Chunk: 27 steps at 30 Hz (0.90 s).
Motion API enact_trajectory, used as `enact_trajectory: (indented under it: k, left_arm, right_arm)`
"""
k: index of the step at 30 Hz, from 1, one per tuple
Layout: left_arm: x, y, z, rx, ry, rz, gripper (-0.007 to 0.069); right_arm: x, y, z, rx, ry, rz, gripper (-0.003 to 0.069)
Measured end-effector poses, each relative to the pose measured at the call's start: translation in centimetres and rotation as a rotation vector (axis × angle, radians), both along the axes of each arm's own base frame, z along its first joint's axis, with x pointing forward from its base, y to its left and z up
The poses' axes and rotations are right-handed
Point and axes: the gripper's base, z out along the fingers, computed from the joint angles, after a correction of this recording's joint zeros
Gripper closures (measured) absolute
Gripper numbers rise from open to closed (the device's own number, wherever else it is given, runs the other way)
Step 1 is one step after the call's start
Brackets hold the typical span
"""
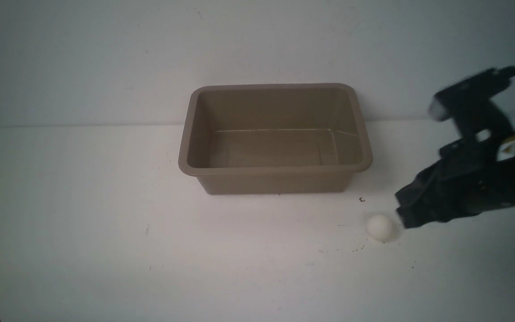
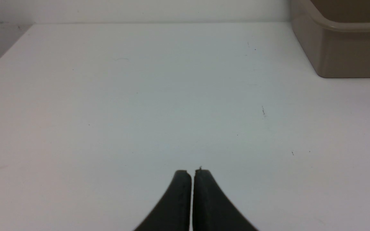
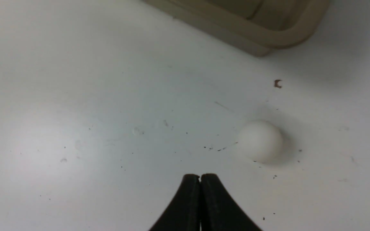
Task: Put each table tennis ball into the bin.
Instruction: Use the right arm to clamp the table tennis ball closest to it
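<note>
The taupe-brown bin [image 1: 275, 170] stands on the white table at the middle back, with nothing in it. One white table tennis ball [image 1: 379, 227] lies on the table in front of the bin's right corner. My right gripper [image 1: 403, 213] is shut and empty, just right of the ball and well above the table. In the right wrist view the ball [image 3: 260, 141] lies beside the shut gripper [image 3: 200, 176], apart from it, with the bin's corner [image 3: 268, 35] beyond. My left gripper [image 2: 191, 171] is shut and empty over bare table; the bin's corner [image 2: 342, 54] shows beyond it.
A small brown speck [image 1: 362, 199] lies on the table between ball and bin. A pale wall rises behind the table. The left wrist view shows the table's far left edge [image 2: 6, 48].
</note>
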Motion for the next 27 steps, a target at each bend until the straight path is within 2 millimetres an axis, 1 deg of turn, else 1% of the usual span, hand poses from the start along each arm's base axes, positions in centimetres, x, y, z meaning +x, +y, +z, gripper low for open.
enact_trajectory:
  k: [2, 4, 6, 7, 8, 11, 16, 19, 20, 21, 22, 24, 27]
  left_arm:
    - [0.0, 0.0, 0.0, 0.0, 0.0, 0.0, 0.0629]
    - [0.0, 0.0, 0.0, 0.0, 0.0, 0.0, 0.0629]
    - [0.0, 0.0, 0.0, 0.0, 0.0, 0.0, 0.0629]
    - [0.0, 0.0, 0.0, 0.0, 0.0, 0.0, 0.0629]
    - [0.0, 0.0, 0.0, 0.0, 0.0, 0.0, 0.0629]
    - [0.0, 0.0, 0.0, 0.0, 0.0, 0.0, 0.0629]
    - [0.0, 0.0, 0.0, 0.0, 0.0, 0.0, 0.0629]
    - [0.0, 0.0, 0.0, 0.0, 0.0, 0.0, 0.0629]
    - [0.0, 0.0, 0.0, 0.0, 0.0, 0.0, 0.0629]
    - [0.0, 0.0, 0.0, 0.0, 0.0, 0.0, 0.0629]
    - [0.0, 0.0, 0.0, 0.0, 0.0, 0.0, 0.0629]
    - [0.0, 0.0, 0.0, 0.0, 0.0, 0.0, 0.0629]
    - [0.0, 0.0, 0.0, 0.0, 0.0, 0.0, 0.0629]
  right_arm:
    - [0.3, 1.3, -1.6, -0.061, 0.036, -0.012, 0.0669]
    - [0.7, 1.8, -2.8, -0.129, 0.048, -0.027, 0.0669]
    - [1.2, 2.2, -4.0, -0.196, 0.044, -0.047, 0.0669]
    - [1.2, 2.2, -4.1, -0.201, 0.042, -0.049, 0.0669]
    - [1.6, 2.2, -4.6, -0.239, 0.029, -0.062, 0.0667]
    - [2.2, 2.1, -5.3, -0.27, 0.011, -0.092, 0.0661]
    - [2.7, 2.4, -5.1, -0.238, -0.04, -0.097, 0.0616]
    - [2.9, 2.7, -4.9, -0.206, -0.067, -0.093, 0.055]
    - [2.9, 2.7, -4.9, -0.202, -0.07, -0.092, 0.0539]
    - [3.0, 2.7, -4.9, -0.195, -0.074, -0.092, 0.0502]
    - [3.0, 2.8, -4.9, -0.195, -0.075, -0.092, 0.0489]
    - [3.1, 2.9, -4.9, -0.185, -0.081, -0.091, 0.04]
    - [3.7, 3.2, -5.5, -0.19, -0.062, -0.104, 0.0298]
